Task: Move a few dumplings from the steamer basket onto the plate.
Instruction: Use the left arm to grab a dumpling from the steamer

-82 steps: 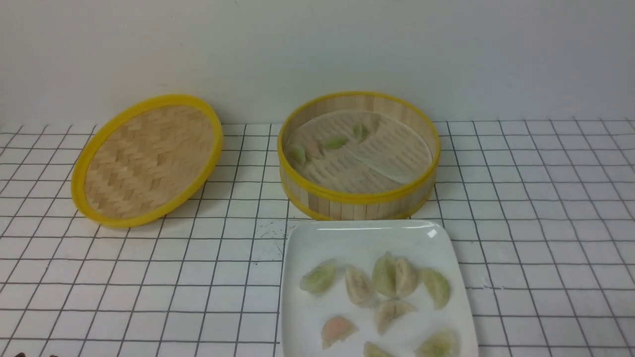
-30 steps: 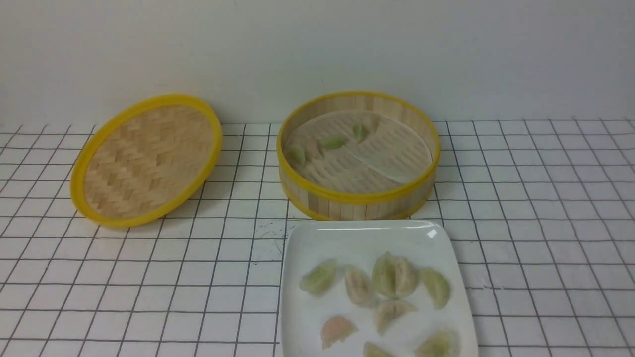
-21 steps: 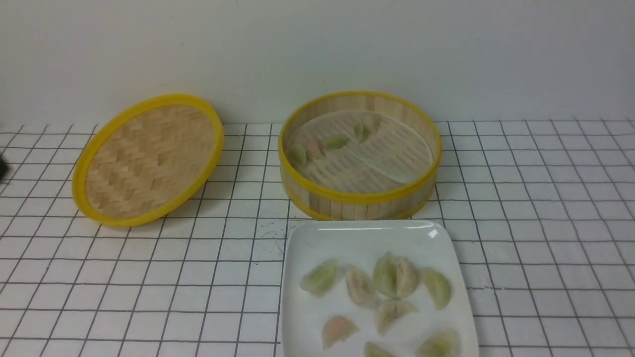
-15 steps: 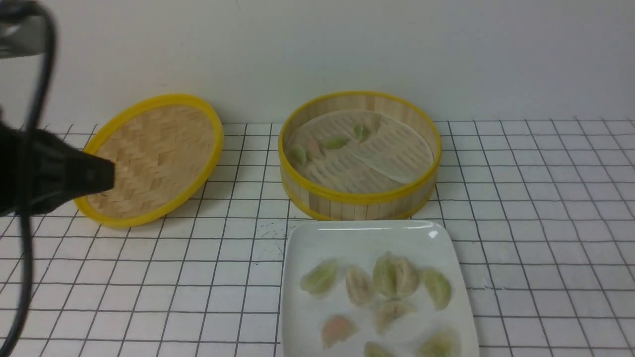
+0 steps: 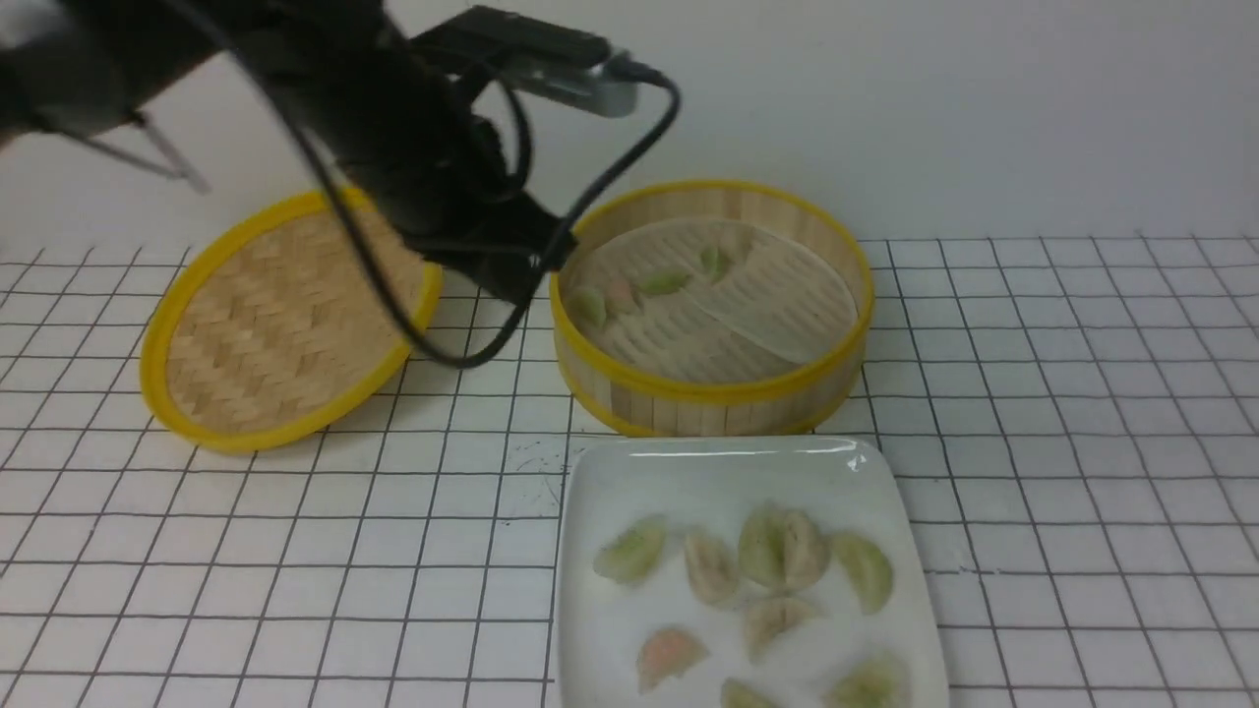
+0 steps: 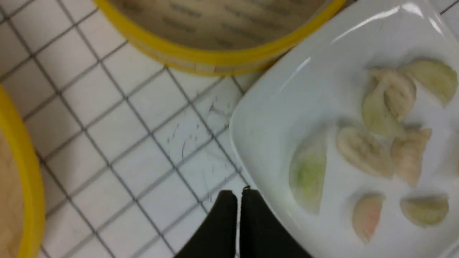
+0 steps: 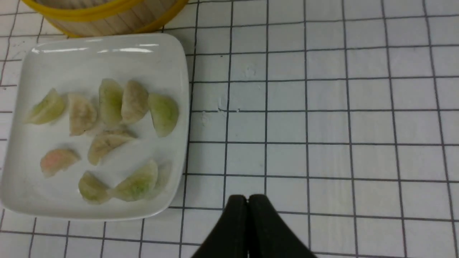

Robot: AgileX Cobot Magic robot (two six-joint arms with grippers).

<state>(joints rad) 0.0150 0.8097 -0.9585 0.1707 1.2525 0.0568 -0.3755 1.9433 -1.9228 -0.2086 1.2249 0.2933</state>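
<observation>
The steamer basket (image 5: pixel 710 395) stands at the back centre with a few dumplings (image 5: pixel 665 282) on its liner, at its left side. The white plate (image 5: pixel 728 470) lies in front of it with several dumplings (image 5: pixel 779 549). My left gripper (image 5: pixel 518 285) hangs just outside the basket's left rim, raised. In the left wrist view it (image 6: pixel 238 195) is shut and empty, above the cloth beside the plate (image 6: pixel 322 89). My right gripper (image 7: pixel 247 199) is shut and empty over the cloth, right of the plate (image 7: pixel 107 53). It is out of the front view.
The shallow woven lid (image 5: pixel 280 324) lies tilted at the back left, partly behind my left arm and its cable (image 5: pixel 590 197). A wall rises close behind the basket. The plate runs off the front view's lower edge. The checked cloth (image 5: pixel 1062 472) covers the table.
My left arm has swung in from the left edge, across the lid, to the basket's left rim. The basket, plate and dumplings have not moved.
</observation>
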